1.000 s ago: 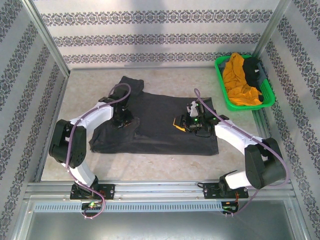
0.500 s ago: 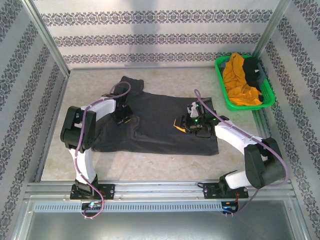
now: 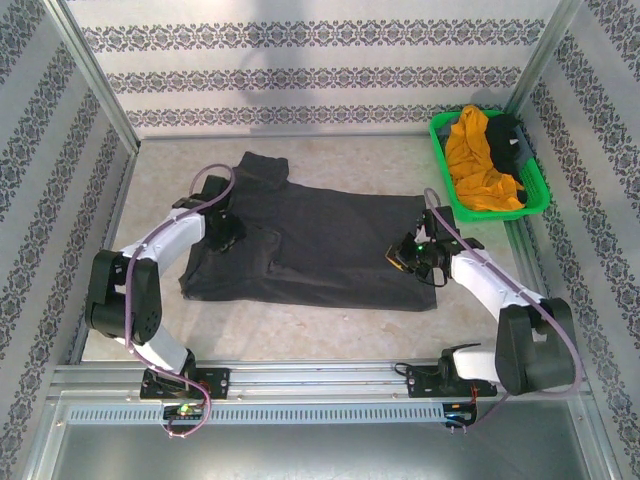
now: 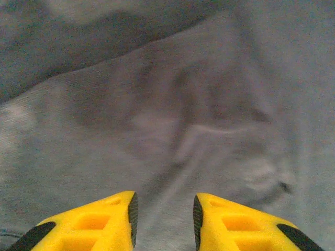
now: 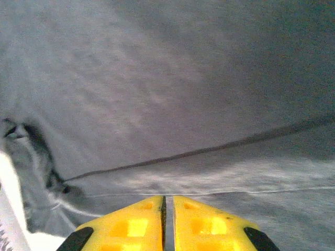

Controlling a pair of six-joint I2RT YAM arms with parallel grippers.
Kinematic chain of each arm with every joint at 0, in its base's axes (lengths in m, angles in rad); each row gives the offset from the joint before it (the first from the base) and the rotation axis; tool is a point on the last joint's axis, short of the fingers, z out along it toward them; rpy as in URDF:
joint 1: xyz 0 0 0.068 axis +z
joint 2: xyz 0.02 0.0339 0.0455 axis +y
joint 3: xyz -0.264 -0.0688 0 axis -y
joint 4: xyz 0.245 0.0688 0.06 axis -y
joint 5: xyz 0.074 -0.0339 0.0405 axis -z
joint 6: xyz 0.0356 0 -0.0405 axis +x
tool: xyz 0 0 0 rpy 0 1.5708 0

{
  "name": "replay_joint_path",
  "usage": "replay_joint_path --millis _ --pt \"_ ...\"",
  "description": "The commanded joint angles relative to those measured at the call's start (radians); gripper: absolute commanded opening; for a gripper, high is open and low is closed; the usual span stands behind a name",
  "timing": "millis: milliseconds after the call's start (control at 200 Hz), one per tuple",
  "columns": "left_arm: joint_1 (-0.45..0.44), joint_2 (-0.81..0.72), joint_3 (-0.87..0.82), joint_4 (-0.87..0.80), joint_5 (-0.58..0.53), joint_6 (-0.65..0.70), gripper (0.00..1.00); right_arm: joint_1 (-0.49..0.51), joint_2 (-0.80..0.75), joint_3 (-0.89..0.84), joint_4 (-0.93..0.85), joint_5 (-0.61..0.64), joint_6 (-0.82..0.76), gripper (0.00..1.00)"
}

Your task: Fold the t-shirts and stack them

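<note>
The table was the biggest thing I had in view from above, pale and walled in by patterned panels. Spread across its middle lay the dark charcoal t-shirt, mostly flat, with one sleeve reaching toward the far left and its hem along the right side. The green basket sat in the far right corner, well apart from that shirt. In it lay the mustard-orange t-shirt, bunched up, with the black t-shirt crumpled against its right side.

The left gripper stood over the left part of the charcoal shirt, near the sleeve. On its wrist feed I saw the left gripper with its yellow fingers apart, a clear gap between them and rumpled grey cloth below. The right gripper was over the shirt's right part. Its own feed showed the right gripper with fingers drawn together, only a thin slit left, and no cloth that I could see between them. A seam crossed the grey fabric just beyond.
</note>
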Motion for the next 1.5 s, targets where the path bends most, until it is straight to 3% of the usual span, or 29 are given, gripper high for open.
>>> replay_joint_path --millis 0,325,565,729,874,1054,1274,1494 --pt "0.068 0.044 -0.097 0.029 0.041 -0.101 0.33 0.002 0.073 0.013 -0.117 0.089 0.033 0.13" --pt "0.173 -0.075 -0.281 -0.012 -0.027 -0.176 0.27 0.138 0.296 0.184 -0.381 0.233 -0.010 0.15" --pt "0.249 -0.251 -0.429 -0.082 -0.074 -0.217 0.26 0.237 0.317 0.162 -0.407 0.172 0.005 0.18" --pt "0.300 -0.288 -0.430 -0.109 -0.104 -0.202 0.27 0.262 0.297 0.192 -0.424 0.114 0.008 0.20" --pt "0.300 -0.285 -0.315 -0.140 -0.138 -0.161 0.37 0.261 0.241 0.242 -0.399 0.098 0.016 0.24" --pt "0.268 -0.188 -0.070 -0.052 -0.110 -0.051 0.41 0.244 0.159 0.324 -0.174 0.147 -0.046 0.35" --pt "0.252 0.087 0.204 0.140 -0.046 0.045 0.39 0.142 0.296 0.443 0.097 0.105 -0.054 0.36" --pt "0.252 0.352 0.418 0.357 -0.051 0.110 0.36 0.083 0.460 0.623 0.093 0.085 -0.094 0.37"
